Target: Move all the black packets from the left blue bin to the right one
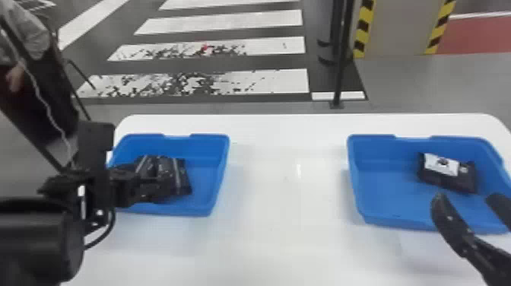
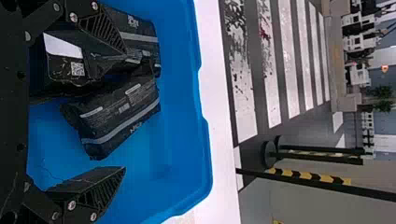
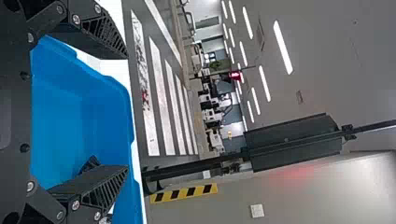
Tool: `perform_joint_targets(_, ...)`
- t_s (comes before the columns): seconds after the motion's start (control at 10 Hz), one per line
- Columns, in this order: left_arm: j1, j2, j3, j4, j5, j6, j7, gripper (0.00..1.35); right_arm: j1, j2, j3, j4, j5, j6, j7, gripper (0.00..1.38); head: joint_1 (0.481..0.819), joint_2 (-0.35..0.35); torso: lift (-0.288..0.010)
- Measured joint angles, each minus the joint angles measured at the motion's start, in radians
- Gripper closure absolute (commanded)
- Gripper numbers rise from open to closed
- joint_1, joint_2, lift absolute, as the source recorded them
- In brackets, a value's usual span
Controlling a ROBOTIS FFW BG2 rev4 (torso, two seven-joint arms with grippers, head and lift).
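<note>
Left gripper [image 2: 125, 111] is spread wide, nothing clasped. One black packet [image 2: 120, 119] lies ahead of its gap; others crowd one finger. Closure is best delayed until that packet is squarely straddled. Ahead of right gripper [image 1: 467, 197], parted and empty, right blue bin [image 1: 391, 194] is seen.

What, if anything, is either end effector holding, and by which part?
Nothing: the left end effector stands open at the black packets, and the right end effector is open.

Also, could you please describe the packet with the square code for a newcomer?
On the white table stands the left blue bin, holding black packets. Your packet shows a white patch beside its square code, whereas its neighbours carry pale stripes.
</note>
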Motion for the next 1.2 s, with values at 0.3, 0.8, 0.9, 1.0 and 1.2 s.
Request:
perform_joint_targets(0.3,-0.09,0.009,-0.056,0.118,-0.018,0.05,0.008,0.2,-0.003,0.0,0.01,0.01,-0.017,0.007,0.002,0.2,0.695,0.161,-0.185)
perform_joint_targets(0.8,-0.235,0.006,-0.137,0.372,-0.009,0.043,0.014,0.57,-0.005,0.0,0.01,0.025,-0.042,0.014,0.009,0.2,0.695,0.134,-0.185)
perform_joint_targets(0.9,-0.269,0.009,-0.155,0.426,-0.002,0.047,0.005,0.96,-0.005,0.0,0.01,0.027,-0.046,0.016,0.01,0.2,0.695,0.127,-0.185)
perform_joint_targets(1.0,-0.292,0.018,-0.177,0.464,0.013,0.062,0.0,1.05,-0.005,0.0,0.01,0.029,-0.05,0.018,0.011,0.2,0.695,0.119,-0.185)
perform_joint_targets(1.2,-0.29,0.023,-0.192,0.48,0.019,0.076,-0.02,1.2,-0.004,0.0,0.009,0.032,-0.061,0.018,0.014,0.2,0.695,0.108,-0.185)
